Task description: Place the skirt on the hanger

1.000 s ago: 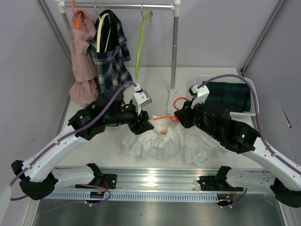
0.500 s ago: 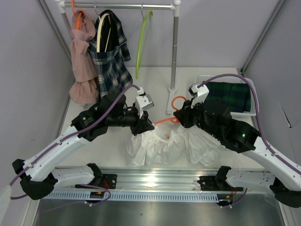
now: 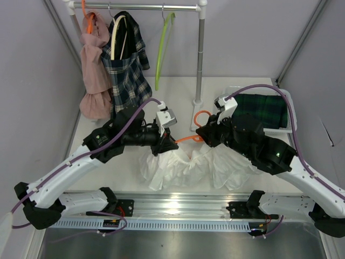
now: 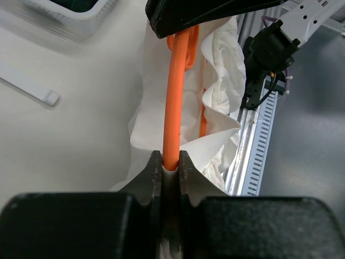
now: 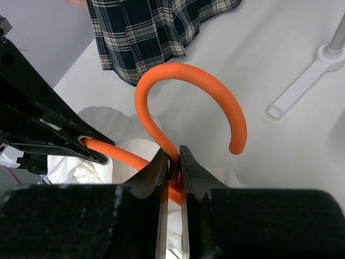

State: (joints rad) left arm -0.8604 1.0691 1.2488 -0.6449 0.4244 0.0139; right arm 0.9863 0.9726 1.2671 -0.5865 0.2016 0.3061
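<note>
An orange hanger [image 3: 187, 139] hangs between my two grippers above the middle of the table. A white ruffled skirt [image 3: 188, 166] is draped over it and spreads on the table below. My left gripper [image 3: 168, 142] is shut on the hanger's left arm; the left wrist view shows the orange bar [image 4: 175, 97] pinched between the jaws of this gripper [image 4: 170, 162], with white fabric [image 4: 218, 65] beyond. My right gripper [image 3: 203, 129] is shut on the hanger's neck just below the hook [image 5: 188, 81]; its jaws [image 5: 172, 159] close round the orange stem above the skirt [image 5: 108, 121].
A clothes rack at the back holds a pink garment [image 3: 94, 70], a dark plaid skirt [image 3: 126, 62] and a bare green hanger [image 3: 163, 48]. Its pole [image 3: 200, 59] stands at mid-table. A white basket [image 3: 289, 105] with green plaid cloth sits back right.
My left gripper has closed on the hanger's arm. The hanger has stayed at about the same height, and the skirt has shifted and spread under it. The right gripper has kept its grip.
</note>
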